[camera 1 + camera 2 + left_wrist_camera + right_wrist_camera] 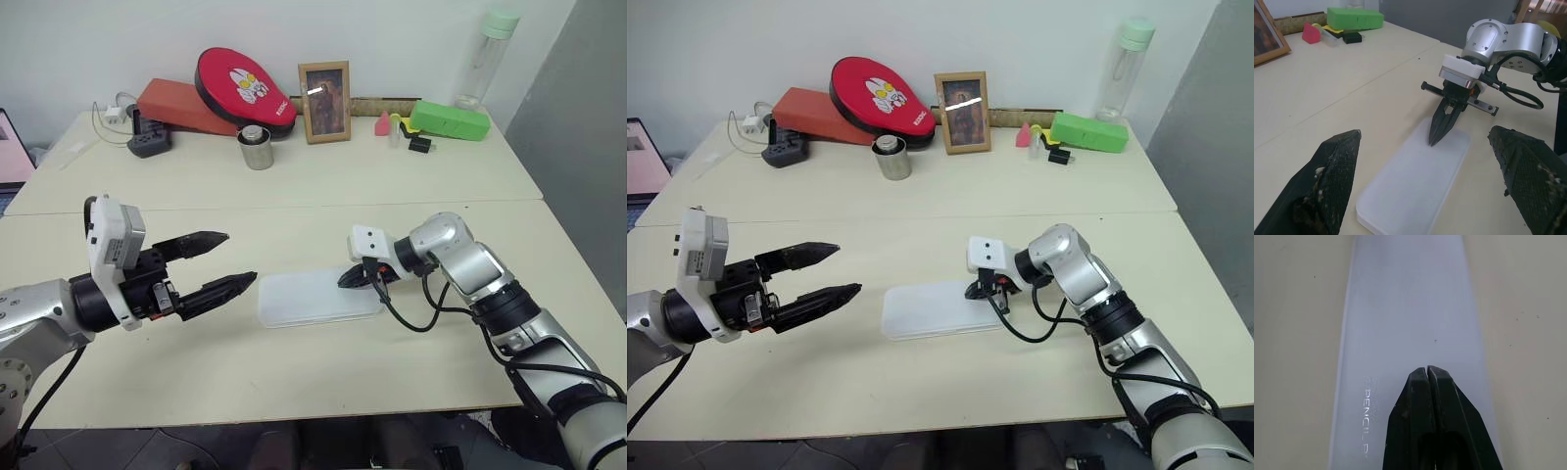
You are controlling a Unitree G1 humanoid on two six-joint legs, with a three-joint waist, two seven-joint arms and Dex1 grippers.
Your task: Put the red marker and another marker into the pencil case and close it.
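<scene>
The pencil case (pixel 315 298) lies flat on the table with its white translucent lid down. My right gripper (pixel 349 279) is shut, and its tips point down at the case's right end, on or just above the lid (pixel 1410 323). My left gripper (pixel 233 262) hangs above the table to the left of the case, open with nothing between its fingers. The left wrist view shows the case (pixel 1415 183) and the right gripper (pixel 1440 134) beyond my own fingers (pixel 1332 181). The red marker and the other marker are hidden from view.
Along the table's back edge stand a green oblong box (pixel 449 119), a framed picture (pixel 324 101), a metal cup (pixel 257 147), a red pad (pixel 245 86), a red box (pixel 181 106), a power strip (pixel 149 143) and a clear bottle (pixel 488 57).
</scene>
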